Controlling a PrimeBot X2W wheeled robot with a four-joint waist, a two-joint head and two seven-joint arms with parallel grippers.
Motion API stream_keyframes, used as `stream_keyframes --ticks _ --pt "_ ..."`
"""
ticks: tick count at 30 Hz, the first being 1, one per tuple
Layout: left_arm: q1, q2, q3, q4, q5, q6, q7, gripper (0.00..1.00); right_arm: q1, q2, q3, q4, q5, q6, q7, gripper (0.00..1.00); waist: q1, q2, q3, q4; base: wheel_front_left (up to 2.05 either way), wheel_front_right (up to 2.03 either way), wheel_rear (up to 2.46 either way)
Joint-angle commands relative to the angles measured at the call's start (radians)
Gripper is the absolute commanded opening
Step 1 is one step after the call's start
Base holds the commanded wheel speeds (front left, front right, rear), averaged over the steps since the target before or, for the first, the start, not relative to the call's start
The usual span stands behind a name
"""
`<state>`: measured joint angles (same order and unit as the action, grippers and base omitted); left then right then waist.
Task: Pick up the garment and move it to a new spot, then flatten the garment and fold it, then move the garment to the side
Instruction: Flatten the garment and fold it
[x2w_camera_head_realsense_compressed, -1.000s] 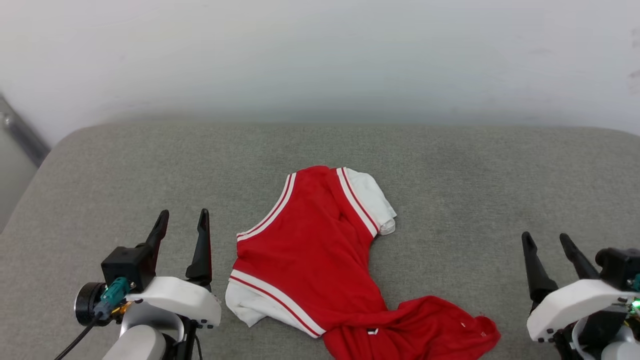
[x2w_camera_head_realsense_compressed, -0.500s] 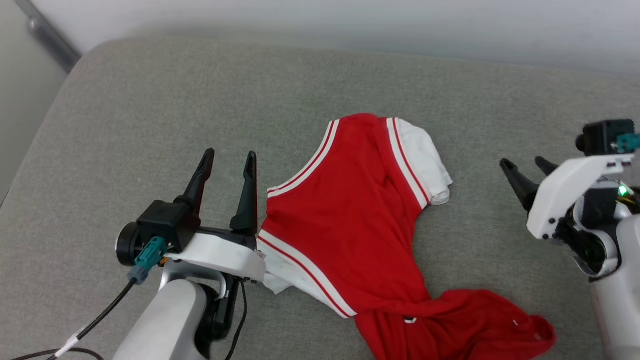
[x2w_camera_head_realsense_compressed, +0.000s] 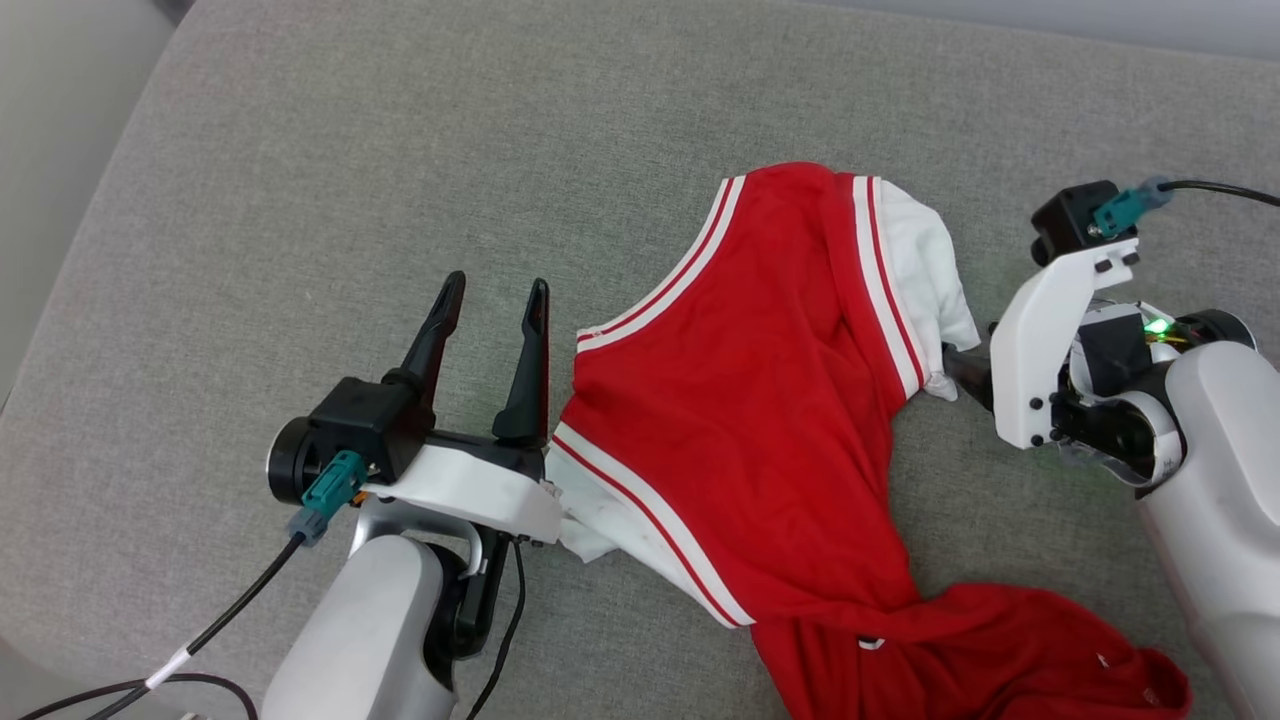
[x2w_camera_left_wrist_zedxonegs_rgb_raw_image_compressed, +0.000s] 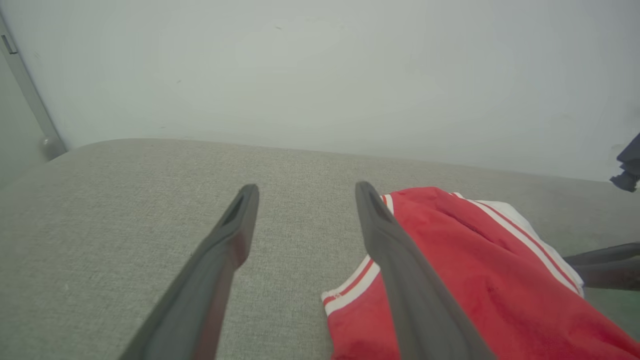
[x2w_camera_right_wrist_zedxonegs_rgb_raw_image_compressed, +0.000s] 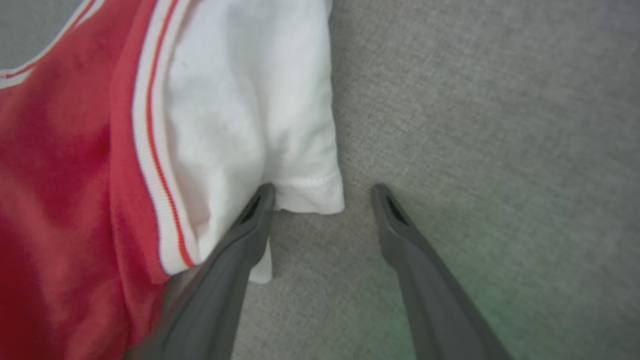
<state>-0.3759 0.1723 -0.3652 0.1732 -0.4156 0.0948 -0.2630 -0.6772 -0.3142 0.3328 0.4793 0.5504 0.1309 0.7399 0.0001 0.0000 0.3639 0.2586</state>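
One garment (x2w_camera_head_realsense_compressed: 760, 400) (rumpled), right gripper (x2w_camera_right_wrist_zedxonegs_rgb_raw_image_compressed: 323, 189) perhaps touching.

light: soft, even | shadows: faint | right wrist: blurred (close range)

The garment (x2w_camera_head_realsense_compressed: 760, 400) lies spread on the cushion (x2w_camera_head_realsense_compressed: 300, 150), its hem end bunched at the near right. The left gripper (x2w_camera_head_realsense_compressed: 497, 285) hangs just beside its left edge. The right gripper (x2w_camera_right_wrist_zedxonegs_rgb_raw_image_compressed: 324, 190) straddles the right sleeve (x2w_camera_head_realsense_compressed: 925, 270) hem, one finger over the sleeve, the other over bare cushion.
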Motion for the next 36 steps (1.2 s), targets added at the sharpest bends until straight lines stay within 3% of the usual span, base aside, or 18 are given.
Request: stream_keyframes --ticks 1,2,14,19,25,31,35,36 --pt "-0.010 -0.010 0.009 0.009 0.012 -0.012 -0.002 1.00 0.050 0.008 0.052 0.068 0.016 0.000 0.047 0.40 -0.0001 0.0000 0.000 -0.001 0.00 0.00 0.00" --pt "-0.010 -0.014 0.014 0.013 0.018 -0.016 -0.002 1.00 0.053 0.012 0.065 0.074 0.031 0.000 0.047 0.00 -0.0001 0.0000 -0.002 -0.001 0.00 0.00 0.00" --pt "0.039 -0.028 0.074 0.054 0.052 -0.044 -0.002 1.00 -0.080 -0.077 0.128 -0.040 0.002 0.000 -0.177 0.00 -0.0001 0.0000 -0.075 -0.057 0.00 0.00 0.00" --pt "0.064 -0.011 0.091 0.062 0.060 -0.046 -0.003 1.00 -0.072 -0.127 0.051 -0.119 -0.025 0.000 -0.207 0.00 -0.0001 0.0000 -0.102 -0.113 0.00 0.00 0.00" --pt "0.091 0.013 0.107 0.066 0.054 -0.034 0.001 1.00 0.105 -0.168 -0.143 -0.253 -0.082 0.000 -0.176 0.00 -0.0001 0.0000 -0.131 -0.190 0.00 0.00 0.00" --pt "0.125 0.038 0.124 0.051 0.044 -0.018 0.020 1.00 0.391 -0.079 -0.356 -0.343 -0.133 0.000 -0.129 0.00 -0.0001 0.0000 -0.151 -0.258 0.00 0.00 0.00" --pt "0.148 0.051 0.129 0.036 0.037 -0.008 0.038 1.00 0.535 0.014 -0.438 -0.327 -0.160 0.000 -0.132 0.00 -0.0001 0.0000 -0.161 -0.279 0.00 0.00 0.00" --pt "0.151 0.055 0.129 0.033 0.035 -0.007 0.044 1.00 0.554 0.033 -0.453 -0.317 -0.166 0.000 -0.138 0.11 -0.0001 0.0000 -0.163 -0.282 0.00 0.00 0.00"
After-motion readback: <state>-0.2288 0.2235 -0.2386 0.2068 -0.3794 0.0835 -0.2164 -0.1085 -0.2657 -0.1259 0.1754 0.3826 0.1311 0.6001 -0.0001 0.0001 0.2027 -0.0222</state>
